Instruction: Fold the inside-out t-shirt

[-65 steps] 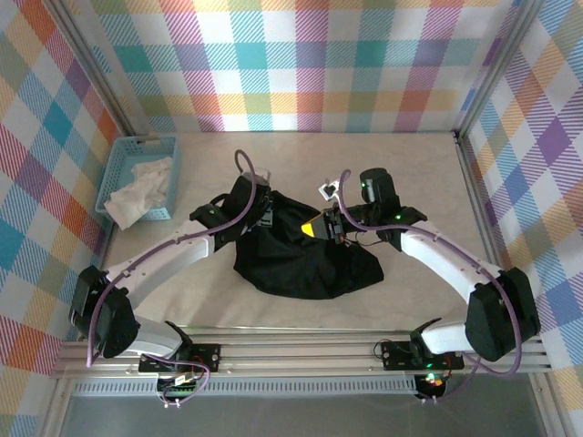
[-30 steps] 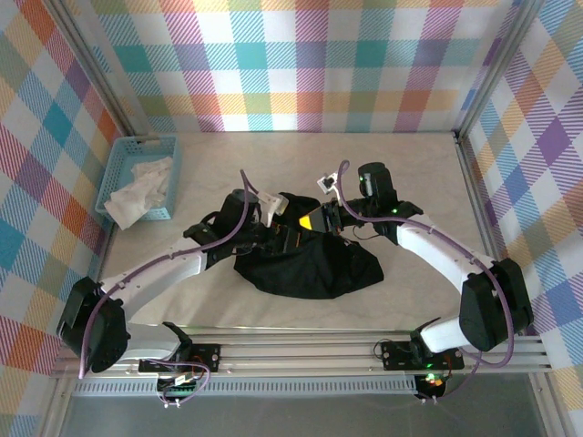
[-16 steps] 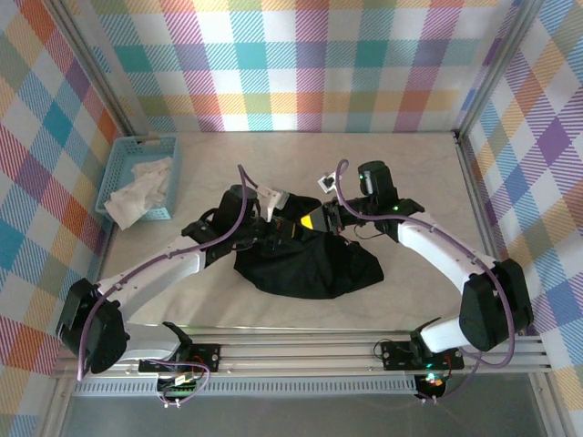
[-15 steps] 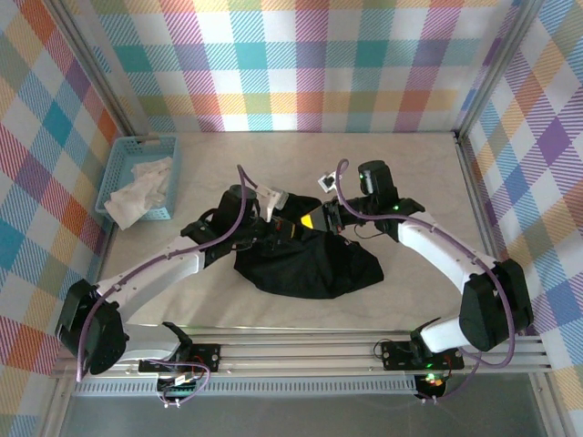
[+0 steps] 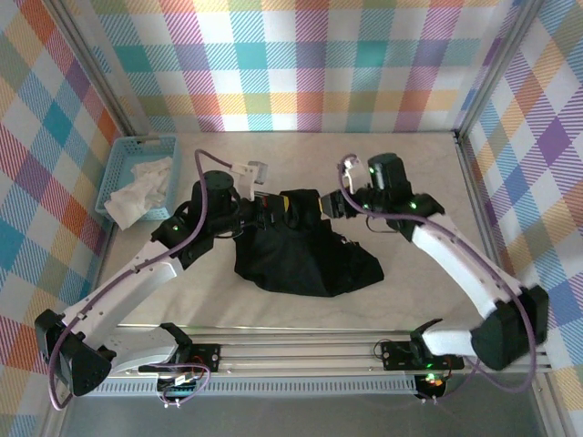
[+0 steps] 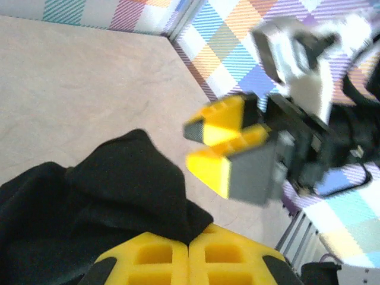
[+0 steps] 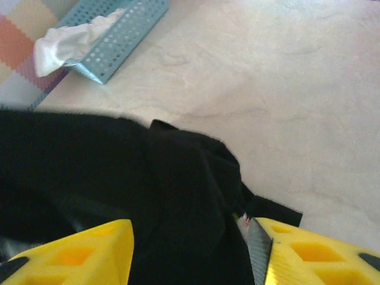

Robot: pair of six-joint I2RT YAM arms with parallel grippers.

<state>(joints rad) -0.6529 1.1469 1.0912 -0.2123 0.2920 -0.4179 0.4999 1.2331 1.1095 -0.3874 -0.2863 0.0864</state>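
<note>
T-shirt (image 5: pixel 305 259) crumpled mid-table, pinched at its far edge

The black t-shirt lies bunched on the middle of the table (image 5: pixel 410 155). At its far edge the left gripper (image 5: pixel 284 208) has its yellow fingers (image 6: pixel 148 264) pressed together on a fold of cloth. Just beside it, the right gripper (image 5: pixel 324 205) has its fingers (image 7: pixel 89 249) spread, with nothing between them. Farther left, a blue basket (image 5: pixel 123 157) holds a white cloth (image 5: pixel 141 187).

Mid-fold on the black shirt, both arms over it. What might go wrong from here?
1. The left tool is shut on a small bunched peak of the t-shirt; it may slip out or lift several layers.
2. The right tool stands open and empty, clear of the cloth, so closing now might catch nothing.
3. Both tools sit close together; they might collide.
</note>
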